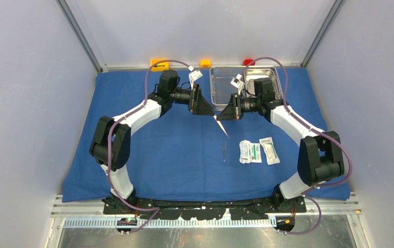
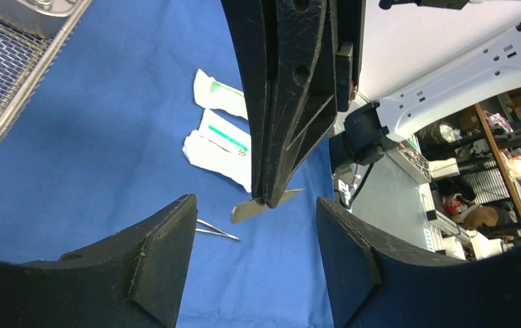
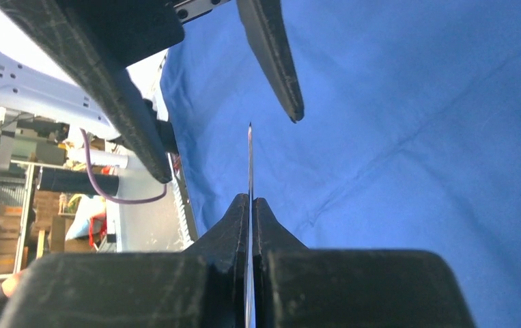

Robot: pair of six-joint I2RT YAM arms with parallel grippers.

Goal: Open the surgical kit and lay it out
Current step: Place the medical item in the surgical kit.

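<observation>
R jaws grip tweezers [image 1: 222, 127] nr tray [image 1: 220, 89].

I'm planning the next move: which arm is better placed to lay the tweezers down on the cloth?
Right, I'd say. The right gripper is shut on the tweezers, held over the blue cloth near the other tweezers. The left gripper hangs open beside them, holding nothing.

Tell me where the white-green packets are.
Top view: the packets lie flat on the blue cloth, right of centre, just right of the thin forceps and nearer the bases than the mesh tray.
</observation>
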